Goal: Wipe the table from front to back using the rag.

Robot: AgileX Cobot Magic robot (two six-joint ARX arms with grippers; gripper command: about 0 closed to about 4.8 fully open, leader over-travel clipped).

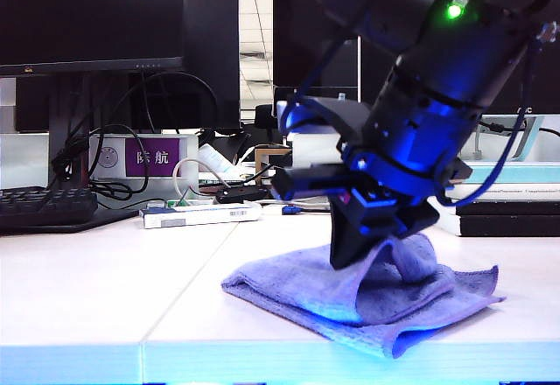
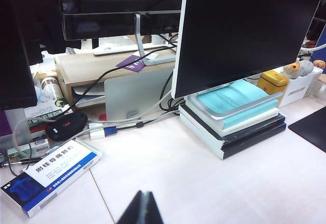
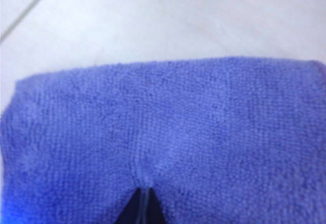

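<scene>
- The rag (image 1: 367, 293) lies near the light blue front edge of the worktop (image 1: 96, 289), right of the thin seam, partly rucked up into a fold where the right tool (image 1: 354, 258) presses on it
- The right tool is closed, its tips together and pinching a small pleat of the cloth; the right wrist view shows the weave drawn into a crease that runs to the tips (image 3: 143, 203)
- To wipe well from here, I would keep steady downward pressure so the cloth stays flat against the surface and drags with the tool instead of sliding out from under it
- The stroke should run straight away from the front edge toward the monitors, and slowly enough that the raised fold does not roll over and leave a bare strip
- A medicine box (image 1: 201, 215) and cables lie further back, so the push should stop short of them
- The right arm leans steeply down from the upper right of the exterior view, wrist tipped forward and the fingers pointing down into the rag
- The left tool (image 2: 141, 208) hangs above bare worktop, well apart from the rag, looking toward the monitors and a stack of books (image 2: 232, 119); its tips are together, closed on nothing
</scene>
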